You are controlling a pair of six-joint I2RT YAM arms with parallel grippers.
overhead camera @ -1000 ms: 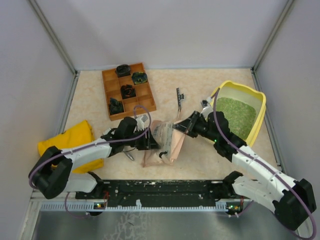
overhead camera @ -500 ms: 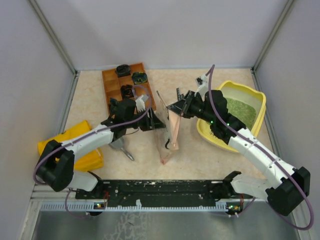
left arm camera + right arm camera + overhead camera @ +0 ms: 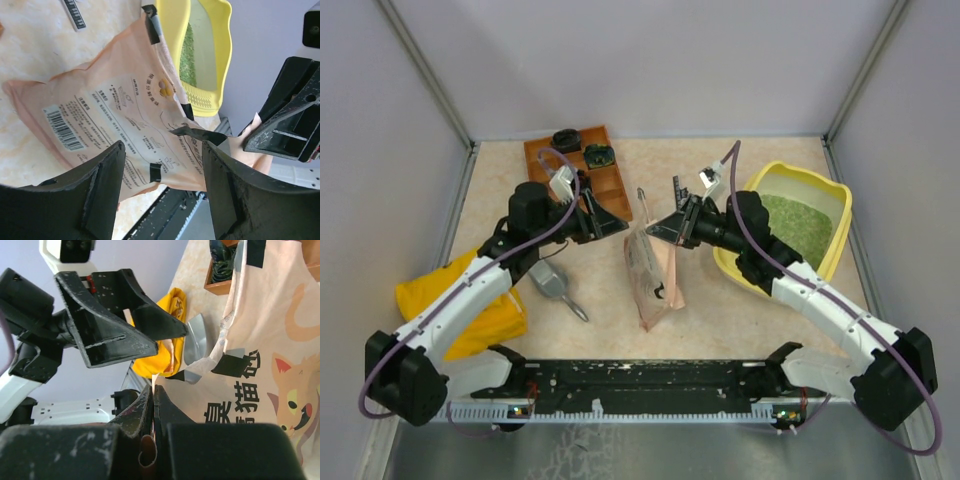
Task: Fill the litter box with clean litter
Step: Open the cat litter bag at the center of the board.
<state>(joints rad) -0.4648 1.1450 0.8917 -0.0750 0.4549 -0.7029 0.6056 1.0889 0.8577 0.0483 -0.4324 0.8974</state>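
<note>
The yellow litter box (image 3: 832, 250) stands at the right with clean litter (image 3: 798, 222) as a green grainy layer inside. My right gripper (image 3: 663, 228) is shut on the top edge of a pink printed pouch (image 3: 653, 275), which droops down to the table. In the right wrist view the shut jaws (image 3: 153, 396) pinch the pouch (image 3: 272, 365) edge. My left gripper (image 3: 617, 224) stands open just left of the pouch, apart from it. The left wrist view shows its open fingers (image 3: 100, 195) in front of the pouch's back (image 3: 120, 112), with the litter box (image 3: 215, 55) and litter (image 3: 188, 55) beyond.
A grey scoop (image 3: 551, 282) lies on the table left of the pouch. A yellow cloth bag (image 3: 460, 300) sits at the near left. A brown wooden compartment tray (image 3: 600, 180) with dark items is at the back. A black strip (image 3: 675, 190) lies near the pouch's top.
My left gripper has let go of the pouch, opened further and moved up. The right gripper alone now holds the pouch's top, further from the arm bases.
</note>
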